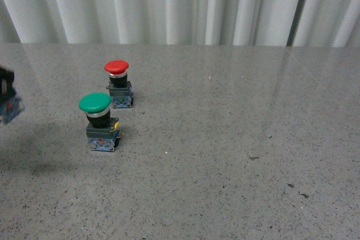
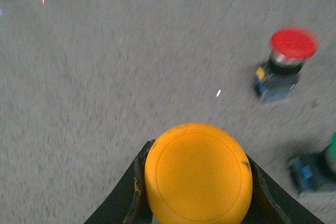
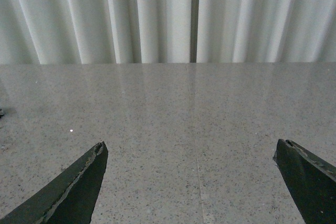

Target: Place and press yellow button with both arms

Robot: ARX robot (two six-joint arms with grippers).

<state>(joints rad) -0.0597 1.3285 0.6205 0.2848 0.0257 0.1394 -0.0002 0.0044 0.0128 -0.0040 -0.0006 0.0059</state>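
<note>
- Your left gripper pinches the yellow button.
- Your right gripper is spread wide over the table.
- The green button stands near the red button.

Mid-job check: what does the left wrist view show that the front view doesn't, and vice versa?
Left wrist only: the yellow button, cap up, gripped between the left end effector's black fingers. Front only: the green button in full. Both: the red button, the grey table, the white curtain, and the green button, though it is cut off at the wrist view's edge.
</note>
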